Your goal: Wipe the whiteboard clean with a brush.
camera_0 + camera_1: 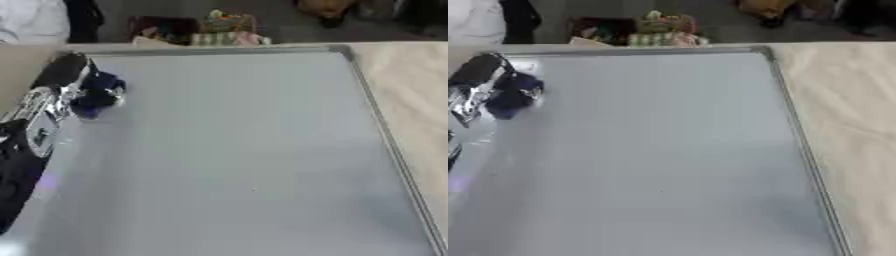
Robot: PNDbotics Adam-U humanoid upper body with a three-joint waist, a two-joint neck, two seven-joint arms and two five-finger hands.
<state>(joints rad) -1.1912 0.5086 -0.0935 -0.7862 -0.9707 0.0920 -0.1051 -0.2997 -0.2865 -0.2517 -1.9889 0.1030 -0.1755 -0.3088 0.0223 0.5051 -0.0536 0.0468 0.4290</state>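
Left hand (74, 82) sits over the far-left corner of the whiteboard (245, 150), fingers curled round a dark blue brush (94, 95); the brush appears pressed to, or just above, the board surface there, though actual contact cannot be confirmed. Right hand is not visible in either view. The board lies flat on the table covered with a pale, creased cloth (411, 100), its metal frame (385, 140) running along the right edge, and the visible surface reads as uniformly grey, with no clear marks that I can make out. Risks from here, as I judge them: the brush is working right beside the board's left and far frame, so a stroke outward could catch the frame and twist the brush in the grip, or run off the board entirely. Only part of the brush shows past the fingers, so a tilted pad might wipe with an edge and leave streaks. The board looks unclamped; with no second hand bracing it, a long sweep toward the right frame might push it across the table. Clutter (219, 30) lies just beyond the board's far edge.
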